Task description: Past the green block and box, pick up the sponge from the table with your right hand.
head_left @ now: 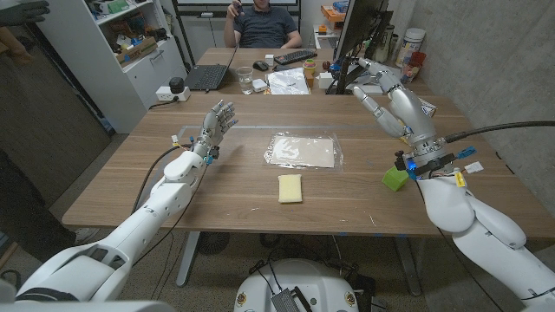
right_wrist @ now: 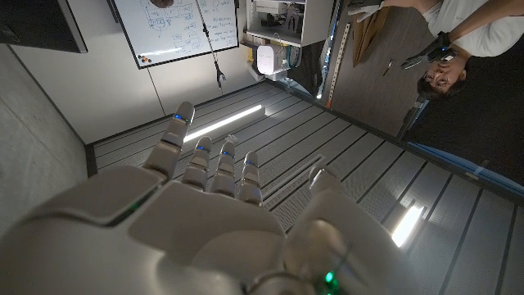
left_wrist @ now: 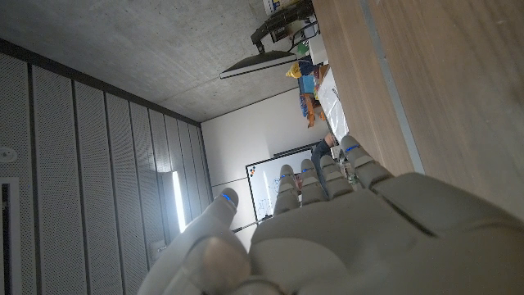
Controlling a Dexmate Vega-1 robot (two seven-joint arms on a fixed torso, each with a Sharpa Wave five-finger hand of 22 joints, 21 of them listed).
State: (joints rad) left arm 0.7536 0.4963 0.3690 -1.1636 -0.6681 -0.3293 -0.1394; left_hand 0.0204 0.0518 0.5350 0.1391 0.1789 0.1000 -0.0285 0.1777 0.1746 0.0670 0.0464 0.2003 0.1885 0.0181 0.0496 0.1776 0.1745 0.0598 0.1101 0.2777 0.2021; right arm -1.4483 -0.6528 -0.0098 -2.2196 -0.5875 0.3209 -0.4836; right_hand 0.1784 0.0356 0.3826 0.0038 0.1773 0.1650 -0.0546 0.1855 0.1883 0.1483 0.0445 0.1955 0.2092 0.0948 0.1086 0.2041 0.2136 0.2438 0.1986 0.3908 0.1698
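While our right hand (head_left: 392,102) is hanging with fingers apart at two o'clock, we are judging the sponge (head_left: 290,188) soft and light, best pinched across its short sides.

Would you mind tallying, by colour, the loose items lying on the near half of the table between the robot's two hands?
Yellow: 1, the sponge
Green: 1, the green block
Clear: 1, the plastic bag
Total: 3

Both the left hand and the right hand are raised with fingers apart, holding nothing.
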